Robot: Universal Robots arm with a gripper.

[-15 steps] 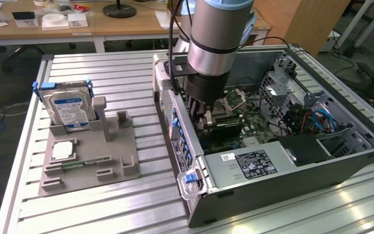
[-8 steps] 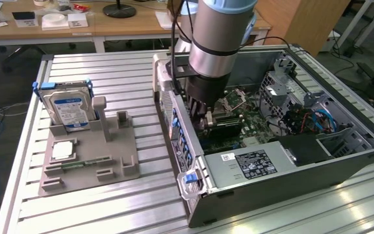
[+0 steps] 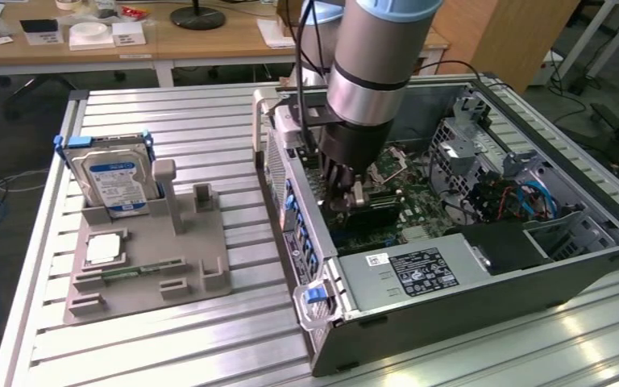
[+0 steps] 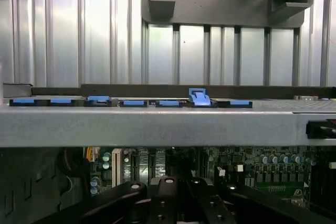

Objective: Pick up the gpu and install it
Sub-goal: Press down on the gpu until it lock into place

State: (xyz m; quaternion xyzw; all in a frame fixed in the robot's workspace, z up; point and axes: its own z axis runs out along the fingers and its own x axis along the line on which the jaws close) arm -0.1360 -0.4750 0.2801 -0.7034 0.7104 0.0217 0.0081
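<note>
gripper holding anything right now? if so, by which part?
Cannot be told for sure. The gripper is shut and down inside the computer case, over the motherboard. A dark flat part sits just below its fingers, but whether it is held cannot be made out.

No legible wording anywhere. Blue-and-white label on the hard drive, print too small to make out. Black sticker with fine white print on the power supply inside the computer case, likewise unreadable.
</note>
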